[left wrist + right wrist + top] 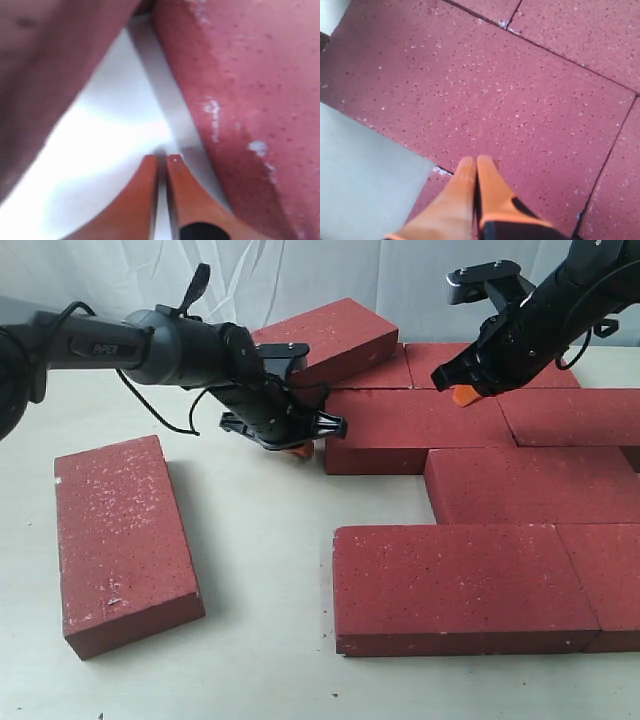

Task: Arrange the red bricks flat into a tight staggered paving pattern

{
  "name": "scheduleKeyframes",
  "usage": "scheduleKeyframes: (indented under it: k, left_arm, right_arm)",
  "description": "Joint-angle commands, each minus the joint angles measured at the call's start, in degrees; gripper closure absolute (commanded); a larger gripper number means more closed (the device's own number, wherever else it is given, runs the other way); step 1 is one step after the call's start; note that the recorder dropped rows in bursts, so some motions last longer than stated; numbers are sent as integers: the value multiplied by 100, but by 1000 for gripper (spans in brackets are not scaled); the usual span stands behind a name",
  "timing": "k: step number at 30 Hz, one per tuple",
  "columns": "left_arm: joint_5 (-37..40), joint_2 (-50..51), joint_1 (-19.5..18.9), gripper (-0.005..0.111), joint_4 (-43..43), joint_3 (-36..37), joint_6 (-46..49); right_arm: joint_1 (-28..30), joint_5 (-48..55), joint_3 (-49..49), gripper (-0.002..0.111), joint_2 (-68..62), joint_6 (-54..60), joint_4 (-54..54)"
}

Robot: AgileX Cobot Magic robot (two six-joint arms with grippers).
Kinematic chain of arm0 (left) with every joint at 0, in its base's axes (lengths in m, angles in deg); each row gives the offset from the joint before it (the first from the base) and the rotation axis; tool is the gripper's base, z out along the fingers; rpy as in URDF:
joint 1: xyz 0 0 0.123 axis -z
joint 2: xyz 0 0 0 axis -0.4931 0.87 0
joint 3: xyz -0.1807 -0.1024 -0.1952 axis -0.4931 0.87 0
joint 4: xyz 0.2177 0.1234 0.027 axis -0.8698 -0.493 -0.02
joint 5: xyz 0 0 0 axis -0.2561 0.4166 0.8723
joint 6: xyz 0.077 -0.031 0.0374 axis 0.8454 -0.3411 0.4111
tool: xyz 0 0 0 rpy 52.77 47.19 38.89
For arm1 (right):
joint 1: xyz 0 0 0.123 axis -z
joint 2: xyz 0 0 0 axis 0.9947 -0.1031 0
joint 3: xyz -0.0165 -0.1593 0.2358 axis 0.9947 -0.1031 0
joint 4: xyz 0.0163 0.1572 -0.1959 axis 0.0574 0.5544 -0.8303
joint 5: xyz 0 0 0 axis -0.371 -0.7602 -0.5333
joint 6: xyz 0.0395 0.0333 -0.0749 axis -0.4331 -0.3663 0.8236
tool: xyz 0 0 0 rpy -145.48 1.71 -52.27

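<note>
Several red bricks lie flat in staggered rows at the right, among them a front brick [460, 585] and a second-row brick [420, 425]. One brick [335, 335] leans tilted on the back row. Another brick [120, 540] lies alone at the left. My left gripper [298, 448] is shut and empty, low by the table at the second-row brick's left end. In the left wrist view its fingertips [161, 159] close on nothing beside a brick face [250, 75]. My right gripper [465, 395] hovers shut over the second-row brick, its tips [476, 161] well above the brick top [495, 90].
The pale table [260, 570] shows bare between the lone left brick and the paved group. A white cloth backdrop [300, 270] hangs behind. Black cables trail from the left arm [150, 345]. The paved rows run off the right edge of the exterior view.
</note>
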Motion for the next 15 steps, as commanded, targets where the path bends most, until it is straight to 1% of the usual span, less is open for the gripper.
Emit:
scheduleKeyframes:
  k: [1, 5, 7, 9, 12, 15]
  left_arm:
    - [148, -80, -158, 98, -983, 3, -926]
    - [375, -139, -173, 98, -1198, 3, -927]
    - [344, -287, -119, 101, -1380, 69, -927]
    - [156, -534, -91, 107, -1394, 240, -927]
    - [-27, -973, -91, 107, -1402, 653, -927]
    - [-49, -1449, -91, 107, -1618, 1068, -927]
  right_arm:
    - [20, 44, -29, 109, 39, 4, 50]
    - [20, 114, -29, 109, 39, 4, 50]
    - [20, 215, -29, 109, 51, 4, 50]
    - [20, 387, -29, 109, 94, -22, -55]
    - [20, 509, -29, 109, 259, -143, -80]
    - [20, 597, -29, 109, 494, -260, 56]
